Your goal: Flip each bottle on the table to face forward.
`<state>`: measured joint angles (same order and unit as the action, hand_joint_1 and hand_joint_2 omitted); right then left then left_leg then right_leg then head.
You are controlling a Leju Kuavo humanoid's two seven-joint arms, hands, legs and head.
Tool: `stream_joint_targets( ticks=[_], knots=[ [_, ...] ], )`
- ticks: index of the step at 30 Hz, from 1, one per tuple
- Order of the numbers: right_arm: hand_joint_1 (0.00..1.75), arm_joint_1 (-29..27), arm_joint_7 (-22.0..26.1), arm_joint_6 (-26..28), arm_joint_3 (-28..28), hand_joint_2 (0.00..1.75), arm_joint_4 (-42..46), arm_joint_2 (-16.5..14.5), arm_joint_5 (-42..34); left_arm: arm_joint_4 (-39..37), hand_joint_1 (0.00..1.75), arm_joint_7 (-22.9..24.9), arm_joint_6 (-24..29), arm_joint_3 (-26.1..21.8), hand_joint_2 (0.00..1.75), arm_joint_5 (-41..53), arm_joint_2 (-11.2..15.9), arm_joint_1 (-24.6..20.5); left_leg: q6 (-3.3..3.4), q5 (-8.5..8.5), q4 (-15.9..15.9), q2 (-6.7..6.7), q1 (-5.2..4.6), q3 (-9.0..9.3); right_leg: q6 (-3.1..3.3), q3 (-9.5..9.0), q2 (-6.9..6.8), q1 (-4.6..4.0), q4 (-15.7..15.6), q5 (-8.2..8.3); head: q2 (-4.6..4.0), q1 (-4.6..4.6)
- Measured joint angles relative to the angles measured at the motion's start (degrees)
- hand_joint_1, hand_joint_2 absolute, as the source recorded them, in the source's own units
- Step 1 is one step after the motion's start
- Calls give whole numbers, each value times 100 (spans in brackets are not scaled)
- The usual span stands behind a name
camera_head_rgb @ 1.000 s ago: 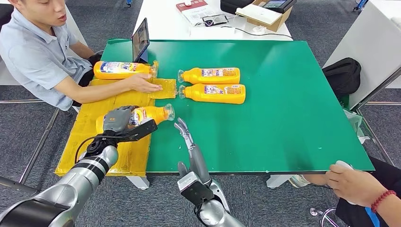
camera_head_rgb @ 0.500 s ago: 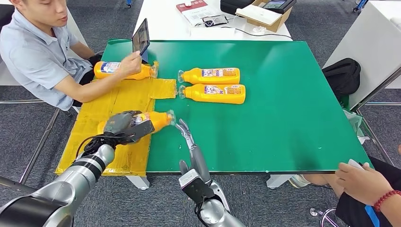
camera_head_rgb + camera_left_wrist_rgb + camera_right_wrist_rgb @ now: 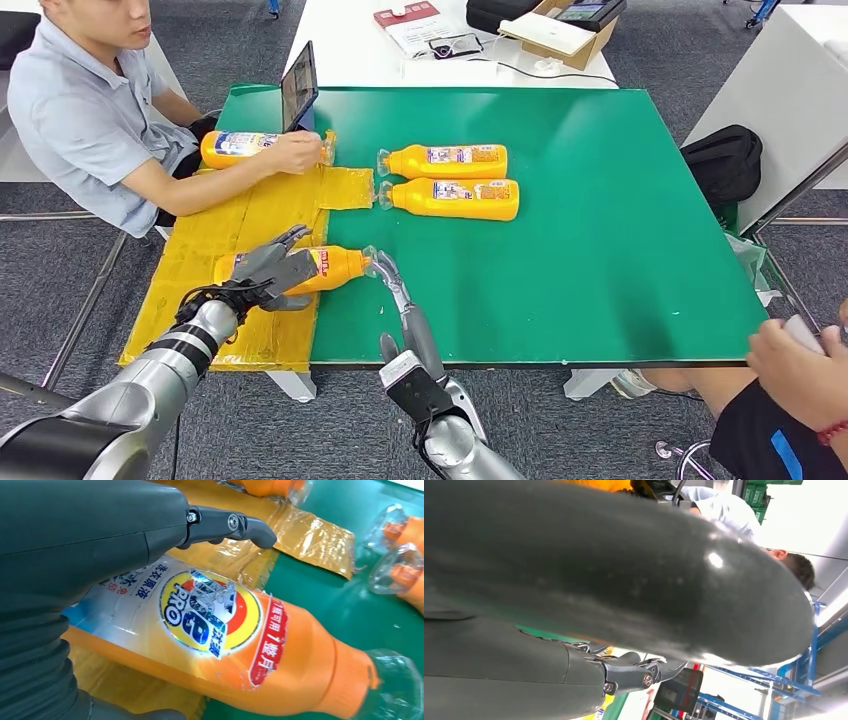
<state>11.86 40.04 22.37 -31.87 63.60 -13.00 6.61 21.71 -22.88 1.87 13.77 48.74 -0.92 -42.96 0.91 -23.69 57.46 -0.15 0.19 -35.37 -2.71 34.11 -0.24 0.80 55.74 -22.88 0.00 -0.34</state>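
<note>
While the left hand (image 3: 268, 272) lies over the near bottle (image 3: 330, 268) with its fingers spread and lifted off the plastic, holding nothing, that bottle lies on its side across the edge of the yellow mat (image 3: 220, 290) and the green table (image 3: 600, 250), cap toward the right hand (image 3: 392, 282). Its logo label (image 3: 212, 612) faces up in the left wrist view, so this one looks turned. The right hand stands with fingers straight and together, tips well above the cap, empty. The release should be clean: lift straight up so no finger drags the bottle and rolls it back. Two bottles (image 3: 455, 180) lie side by side mid-table; a person's hand (image 3: 295, 152) rests on a fourth (image 3: 235, 148).
</note>
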Motion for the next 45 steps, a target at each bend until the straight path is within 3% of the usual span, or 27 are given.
stream_joint_targets(
  ticks=[8,12,17,21,26,31,45],
  knots=[
    [0,98,0,15,0,0,-84,0,-4,238,0,-698,119,-250,175,-760,-110,232,0,1,1,0,0,-1,0,4,-1,0,0,0,0,1],
    [0,116,0,260,-1,175,-86,25,197,817,0,-1067,181,-572,175,-1951,-332,559,0,0,4,0,-1,-12,-1,16,-1,1,0,1,0,-1],
    [0,326,-131,480,90,175,-146,234,1174,2460,0,-720,-9,-980,175,-4522,-751,1172,3,-3,4,4,-6,-20,-2,21,2,3,-2,2,0,1],
    [0,608,-612,349,367,175,-355,515,2161,3689,0,-490,-2,-1006,175,-5662,-815,1683,3,-3,4,3,-5,-20,-3,21,1,2,-3,1,0,-1],
    [0,1135,-1265,121,596,175,-961,891,3129,4649,0,-501,-30,-1072,175,-5908,-774,2129,2,0,4,0,-4,-20,-3,20,-2,1,-2,2,0,-2],
    [0,1673,-1751,-20,767,175,-1656,1158,3594,5310,0,-512,61,-1132,175,-5851,-756,2412,3,1,5,-1,-4,-21,-3,20,-3,2,-2,2,0,-1],
    [0,2235,-3074,-572,827,175,-3120,1257,4497,5797,0,-188,180,-1142,175,-6049,-743,2612,2,-1,4,0,-4,-22,-3,21,-2,1,-2,2,0,-1]
  ],
)
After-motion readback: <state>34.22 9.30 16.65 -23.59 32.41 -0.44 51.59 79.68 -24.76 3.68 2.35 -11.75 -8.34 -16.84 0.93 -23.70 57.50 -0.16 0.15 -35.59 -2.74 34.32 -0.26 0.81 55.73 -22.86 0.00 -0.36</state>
